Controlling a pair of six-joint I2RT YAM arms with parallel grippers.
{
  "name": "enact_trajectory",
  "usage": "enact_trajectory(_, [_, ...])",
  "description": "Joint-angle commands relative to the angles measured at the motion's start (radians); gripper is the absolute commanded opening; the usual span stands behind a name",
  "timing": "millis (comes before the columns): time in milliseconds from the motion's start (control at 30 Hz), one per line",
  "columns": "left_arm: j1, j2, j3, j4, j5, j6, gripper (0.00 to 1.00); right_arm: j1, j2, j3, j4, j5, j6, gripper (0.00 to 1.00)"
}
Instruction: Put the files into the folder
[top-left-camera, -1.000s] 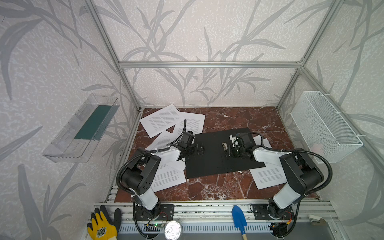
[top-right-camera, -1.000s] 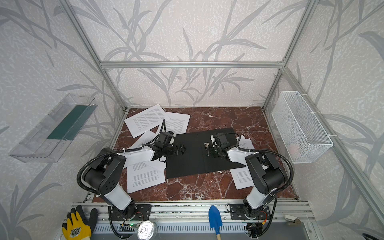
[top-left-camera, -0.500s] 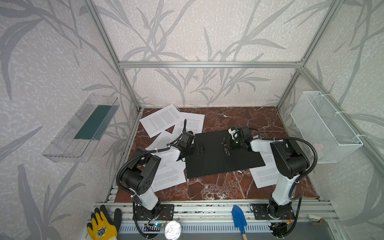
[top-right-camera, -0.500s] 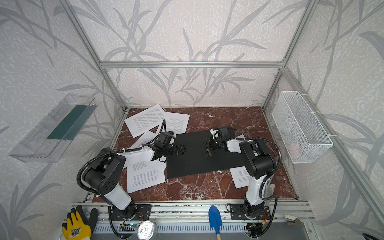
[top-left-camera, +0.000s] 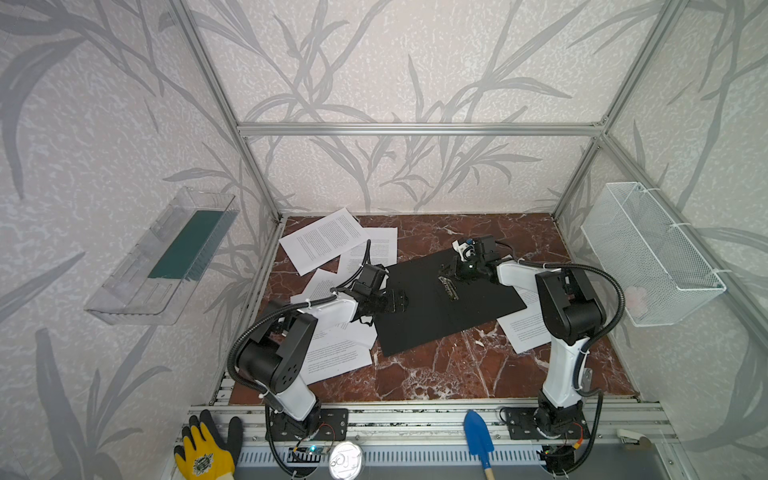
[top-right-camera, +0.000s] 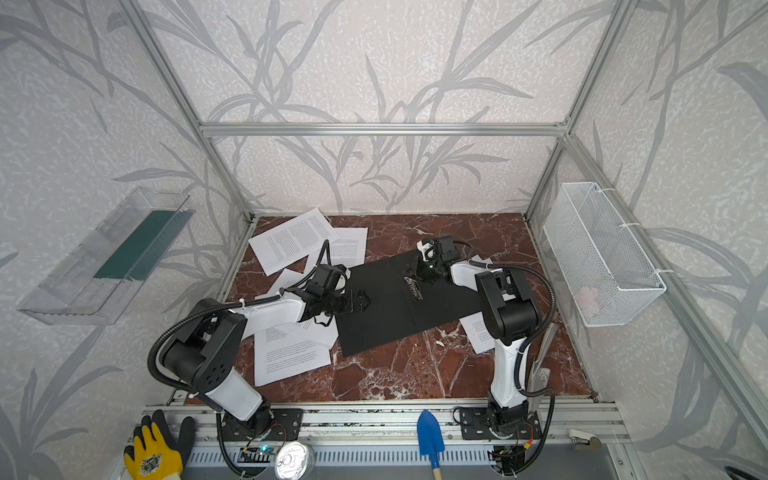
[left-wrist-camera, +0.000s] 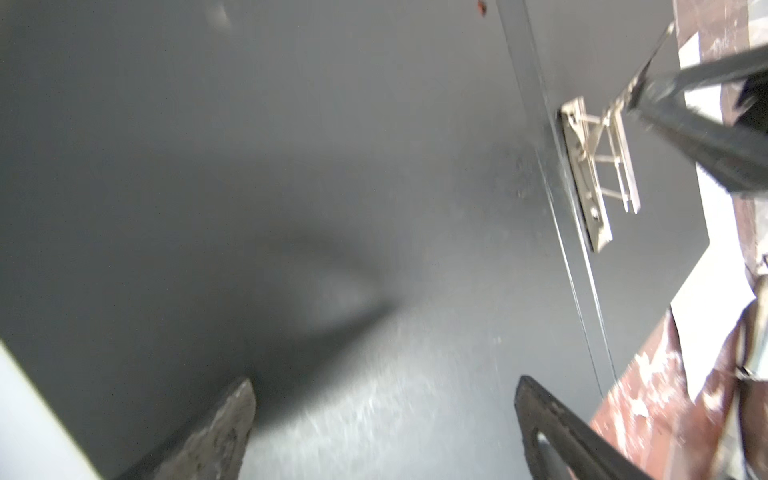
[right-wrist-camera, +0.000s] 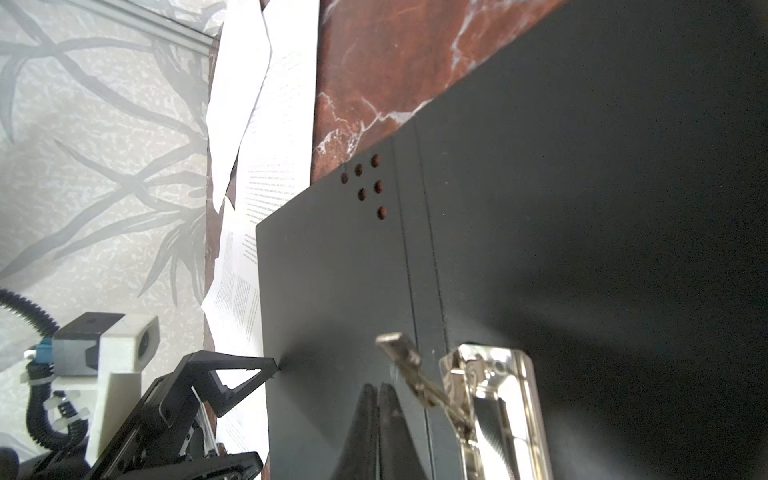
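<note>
Near files lie lower left on the table in both top views, partly hidden under the left arm. One more sheet, right of centre, is tucked under the folder corner and cut by the right arm. The folder lies open and flat at mid-frame, skewed.

The left pincer is over the folder's left edge, jaws spread wide and empty. The left wrist view shows its fingers low over bare black cover; contact is unclear.

The right pincer is at the upper end of the clip on the spine, too small in the top views to read. Only the right wrist view shows its fingertips pressed together, with the raised lever just beside them, not between. That view also shows punched holes.

Far files overlap at upper left, partly behind the left arm's cable.
</note>
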Motion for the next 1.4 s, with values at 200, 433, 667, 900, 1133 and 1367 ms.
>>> enact_trajectory(200, [0.002, -0.338, -0.087, -0.225, -0.032, -0.138, 0.99, 0.099, -0.223, -0.002, -0.149, 0.072, -0.084, 0.58])
enact_trajectory(433, [0.069, -0.741, -0.244, -0.448, -0.301, -0.308, 0.99, 0.217, -0.230, 0.071, -0.326, 0.188, -0.161, 0.85])
enact_trajectory(667, [0.260, -1.049, -0.394, -0.577, -0.248, -0.409, 0.99, 0.351, -0.196, 0.102, -0.453, 0.291, -0.264, 0.99])
enact_trajectory(900, [0.338, -1.084, -0.515, -0.454, -0.143, -0.460, 0.99, 0.371, -0.193, -0.046, -0.312, 0.245, -0.236, 0.99])
enact_trajectory(1133, [0.344, -1.045, -0.570, -0.312, -0.133, -0.449, 0.99, 0.375, -0.196, -0.089, -0.277, 0.283, -0.217, 0.99])
enact_trajectory(1367, [0.350, -0.984, -0.611, -0.183, -0.123, -0.476, 0.99, 0.374, -0.144, -0.078, -0.283, 0.276, -0.195, 1.00])
